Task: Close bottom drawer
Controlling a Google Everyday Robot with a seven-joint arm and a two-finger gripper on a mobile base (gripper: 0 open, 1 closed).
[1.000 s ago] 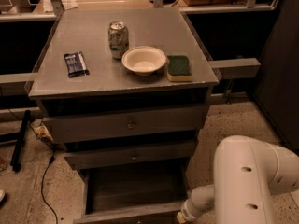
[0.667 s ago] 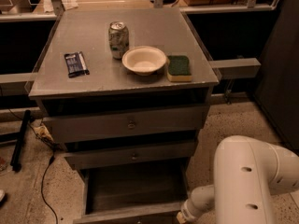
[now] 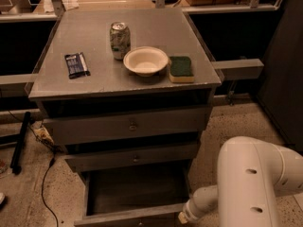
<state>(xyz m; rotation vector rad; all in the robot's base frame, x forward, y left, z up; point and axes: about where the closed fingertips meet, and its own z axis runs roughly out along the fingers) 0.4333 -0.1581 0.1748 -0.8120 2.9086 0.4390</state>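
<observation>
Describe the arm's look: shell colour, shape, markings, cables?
Glossy white rounded arm: a bulky shell with small dark oval holes, tapering to a slimmer white forearm. No cables or markings visible. The gripper is out of view below, by the open grey wooden bottom drawer.

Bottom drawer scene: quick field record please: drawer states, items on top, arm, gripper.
bottom drawer: pulled out, nothing seen inside
middle drawer: pushed in
top drawer: pushed in
cabinet top: can, bowl, sponge, dark packet
arm: reaches down to the bottom drawer's right front corner
gripper: out of view, past the lower edge
</observation>
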